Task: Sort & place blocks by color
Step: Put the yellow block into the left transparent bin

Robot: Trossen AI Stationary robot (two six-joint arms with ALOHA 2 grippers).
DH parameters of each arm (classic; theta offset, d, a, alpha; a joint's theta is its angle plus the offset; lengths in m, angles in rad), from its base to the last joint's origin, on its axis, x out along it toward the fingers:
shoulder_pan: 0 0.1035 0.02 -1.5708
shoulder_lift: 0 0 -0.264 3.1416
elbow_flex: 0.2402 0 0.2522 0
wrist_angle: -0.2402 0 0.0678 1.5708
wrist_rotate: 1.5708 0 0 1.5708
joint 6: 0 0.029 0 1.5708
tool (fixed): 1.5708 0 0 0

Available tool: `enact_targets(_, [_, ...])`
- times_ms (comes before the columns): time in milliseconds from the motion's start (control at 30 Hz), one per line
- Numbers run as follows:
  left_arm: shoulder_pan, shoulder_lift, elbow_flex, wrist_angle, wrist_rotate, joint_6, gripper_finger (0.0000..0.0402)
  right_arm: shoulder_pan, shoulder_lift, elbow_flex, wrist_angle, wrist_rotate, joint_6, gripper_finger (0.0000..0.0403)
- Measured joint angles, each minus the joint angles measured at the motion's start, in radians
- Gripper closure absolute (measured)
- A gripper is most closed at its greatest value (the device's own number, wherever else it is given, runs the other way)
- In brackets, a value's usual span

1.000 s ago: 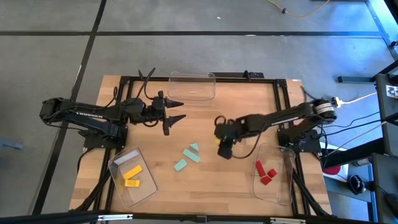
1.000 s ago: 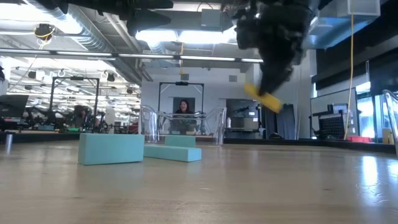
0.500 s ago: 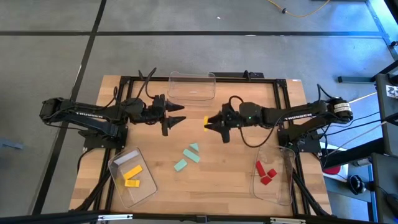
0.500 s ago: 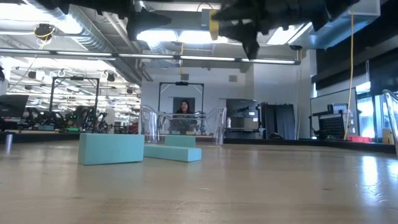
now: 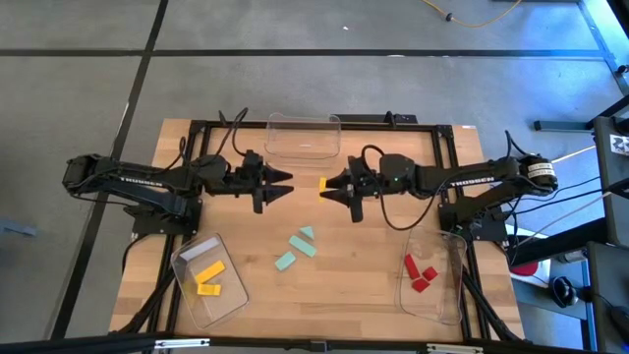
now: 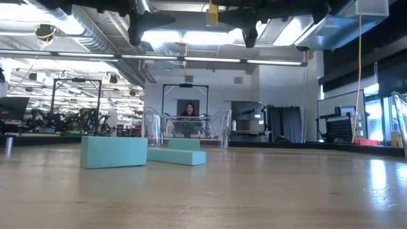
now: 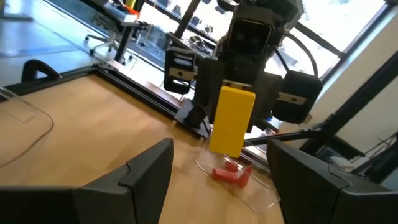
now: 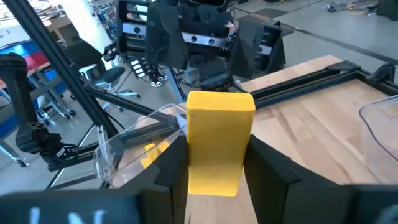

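My right gripper [image 5: 332, 186] is shut on a yellow block [image 5: 322, 184], held high above the table's middle; the low view shows the yellow block [image 6: 213, 13] at its top edge. My left gripper [image 5: 280, 182] is open and level, and points at the yellow block [image 7: 231, 119] across a short gap. Three mint-green blocks [image 5: 296, 246] lie flat on the table nearer the near edge. More yellow blocks [image 5: 207, 278] lie in the left near bin. Red blocks [image 5: 421, 273] lie in the right near bin. My right gripper pinches the yellow block between its two fingers [image 8: 171, 167] on the block's two side faces. The fingers are level and point toward the table's left. The block is lifted clear and stands about upright, its broad face toward the left arm.
An empty-looking clear bin [image 5: 303, 136] stands at the far edge, just beyond both grippers. Clear bins sit at the near left [image 5: 187, 258] and near right [image 5: 454, 285]. A black frame [image 5: 442, 157] runs round the table. A person shows far off in the room [image 6: 188, 109].
My right gripper has risen from low over the table's middle and moved toward the far edge and the left arm. It turned from pointing down to level, carrying the yellow block up with it. The mint-green blocks have stayed where they were.
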Motion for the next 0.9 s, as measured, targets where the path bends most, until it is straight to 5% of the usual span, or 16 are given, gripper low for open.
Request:
enact_targets(300, [0.0, 0.009, 0.001, 0.01, -0.008, 0.042, 0.015, 0.001, 0.0, 0.0, 0.007, 0.0, -0.005, 0.0281])
enact_targets(600, [-0.032, 0.221, 0.152, 0.004, 0.029, 0.216, 0.015, 0.001, 0.0, 0.001, 0.048, 0.0, -0.011, 0.0281])
enact_targets(900, [-0.036, 0.369, 0.233, 0.057, 0.09, 0.217, 0.015, 0.001, 0.0, 0.001, 0.049, 0.0, -0.012, 0.0281])
